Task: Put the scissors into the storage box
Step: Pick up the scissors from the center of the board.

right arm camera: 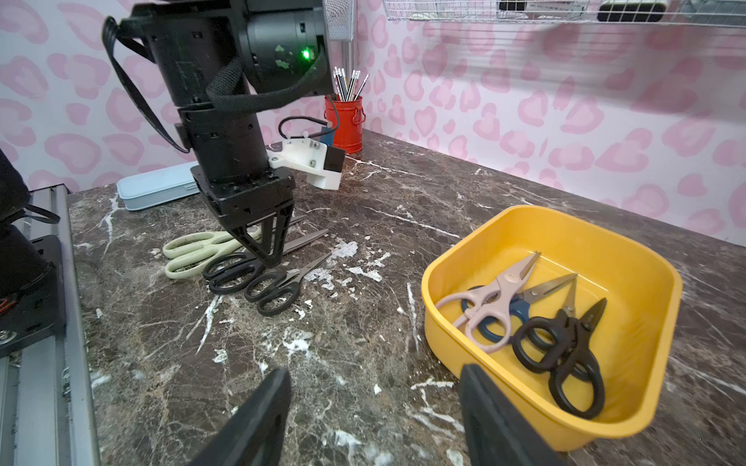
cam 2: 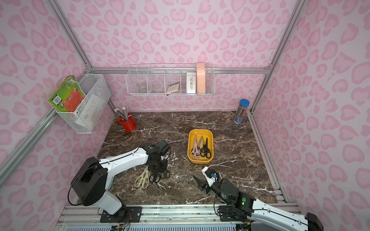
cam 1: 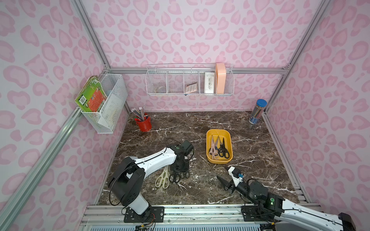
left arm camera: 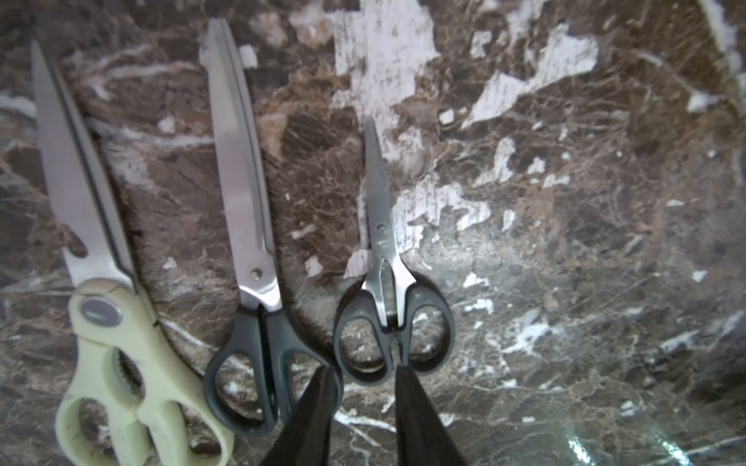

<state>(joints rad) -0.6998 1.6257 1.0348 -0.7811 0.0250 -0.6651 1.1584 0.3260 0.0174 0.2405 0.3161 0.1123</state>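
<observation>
- Top views: box (cam 1: 218, 131) holds four scissors (cam 1: 217, 150); three more lie on table (cam 1: 260, 150), well apart from it.
- Left wrist: left gripper (left arm camera: 365, 375) straddles one handle loop of small black pair (left arm camera: 383, 242); gripped or not, cannot tell. Cream pair (left arm camera: 95, 318), big black pair (left arm camera: 242, 201) alongside.
- Right wrist: right gripper (right arm camera: 375, 373) empty, jaws wide, hovering beside box.
</observation>
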